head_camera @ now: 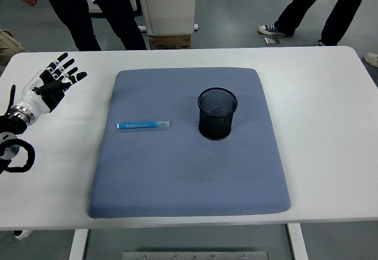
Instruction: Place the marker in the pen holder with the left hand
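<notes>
A blue marker (143,125) with a clear cap lies flat on the left part of a grey-blue mat (189,142), pointing left to right. A black mesh pen holder (217,113) stands upright on the mat to the marker's right, with nothing showing inside it. My left hand (54,81) hovers over the white table left of the mat, well away from the marker, with its fingers spread and nothing in them. My right arm does not show.
The mat covers the middle of the white table (331,112). A person in dark trousers (88,12) stands behind the far left edge, another person's legs (319,6) at the far right, and a white cabinet (168,6) between them.
</notes>
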